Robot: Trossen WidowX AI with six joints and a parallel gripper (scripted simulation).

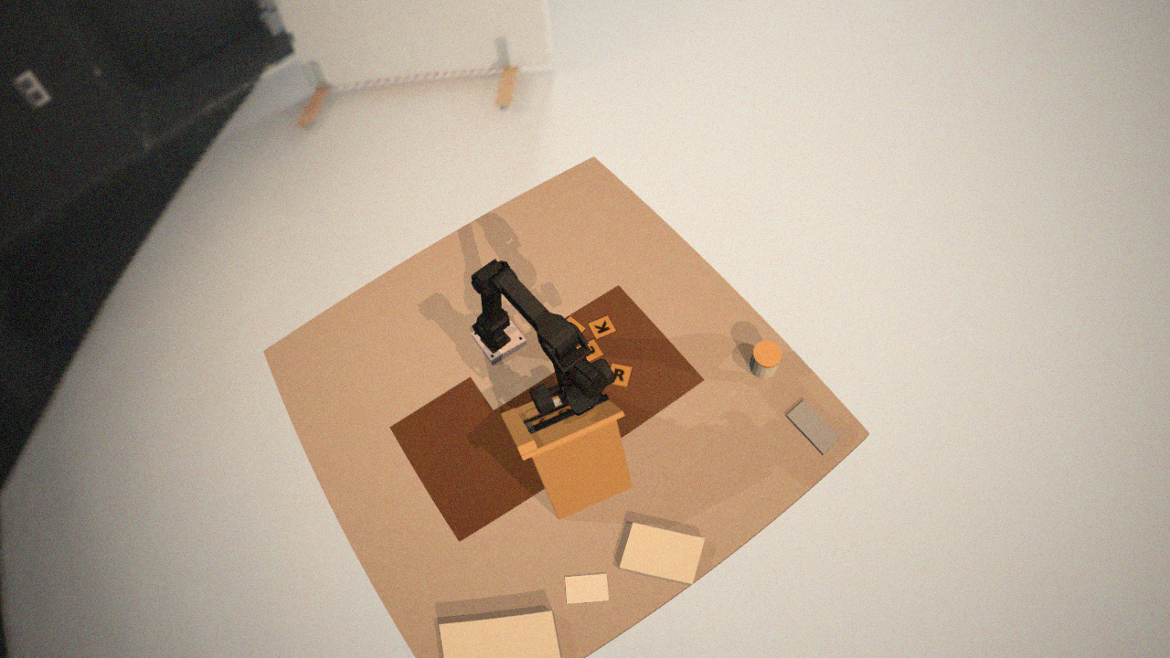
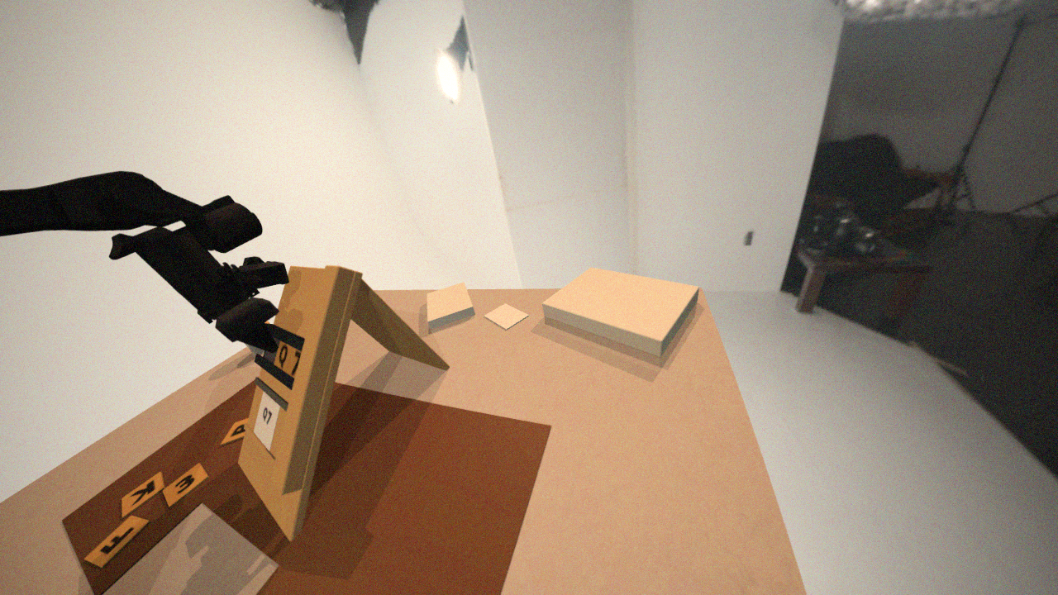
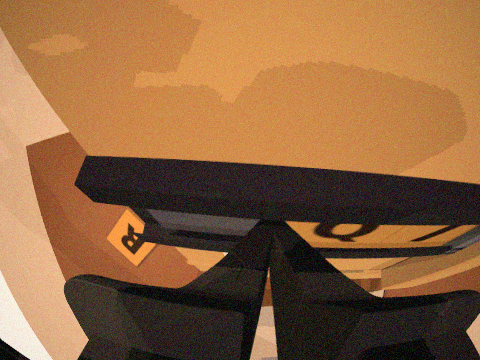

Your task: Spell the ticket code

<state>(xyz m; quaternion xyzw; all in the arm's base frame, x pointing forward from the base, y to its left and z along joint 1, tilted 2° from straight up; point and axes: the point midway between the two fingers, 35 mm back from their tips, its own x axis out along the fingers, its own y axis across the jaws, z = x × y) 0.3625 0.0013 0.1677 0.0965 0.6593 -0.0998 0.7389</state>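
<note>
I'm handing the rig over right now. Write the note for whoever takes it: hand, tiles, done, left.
Hand: shut, holding nothing, fingertips pressed against the letter rail on the board.
Rail: shows Q then 7, matching the ticket, which reads Q7.
Spare tiles: K, 3, a third tile and R lie flat on the dark mat.
Done: both tiles are in, in the right order.
Left: confirm the tiles are fully home, then back the hand away without bumping the board.
</note>
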